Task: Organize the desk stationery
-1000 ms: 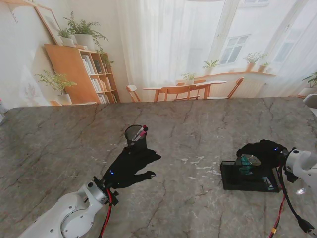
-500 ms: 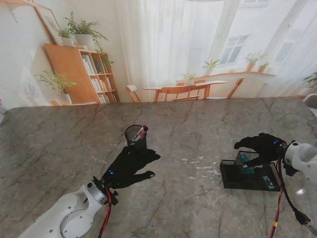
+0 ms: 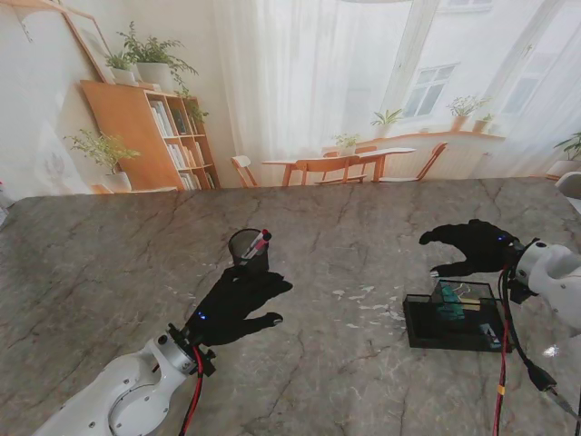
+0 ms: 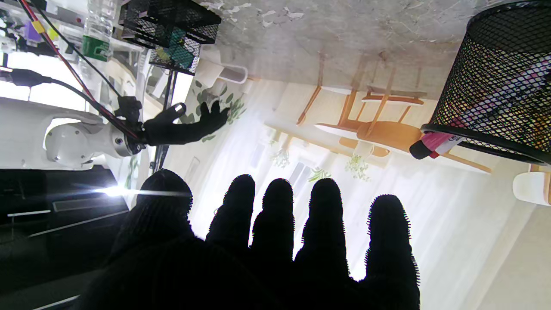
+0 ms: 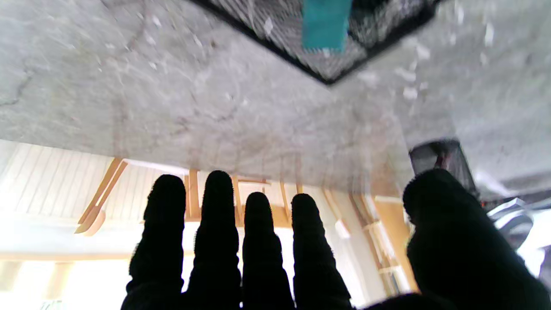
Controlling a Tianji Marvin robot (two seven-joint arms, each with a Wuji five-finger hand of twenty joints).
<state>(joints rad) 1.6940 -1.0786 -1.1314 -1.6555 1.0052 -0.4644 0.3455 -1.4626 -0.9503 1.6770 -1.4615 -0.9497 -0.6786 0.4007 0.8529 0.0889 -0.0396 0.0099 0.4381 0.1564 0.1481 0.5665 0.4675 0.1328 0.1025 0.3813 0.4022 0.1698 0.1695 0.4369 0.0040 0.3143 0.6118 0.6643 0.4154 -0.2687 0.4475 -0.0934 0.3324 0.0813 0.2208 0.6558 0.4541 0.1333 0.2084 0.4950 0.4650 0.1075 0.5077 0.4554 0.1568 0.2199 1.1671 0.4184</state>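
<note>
Hovering over the stone table (image 3: 109, 263), the right hand (image 3: 472, 247) holds nothing, its fingers (image 5: 219, 224) straight and apart, just beyond the far side of the black mesh tray (image 3: 451, 327). A teal item (image 3: 449, 309) lies in that tray. The left hand (image 3: 238, 304) hovers open and spread, empty, near the mesh pen cup (image 3: 248, 250) that holds a pink marker (image 3: 259, 242).

Looks like a lab rig staged as a home office. I see a marble-look table (image 3: 109, 245) backed by a printed backdrop (image 3: 300, 91) of bookshelf, plants, chairs; real bench clutter and cables (image 4: 64, 56) beyond my right hand (image 4: 181, 127).
</note>
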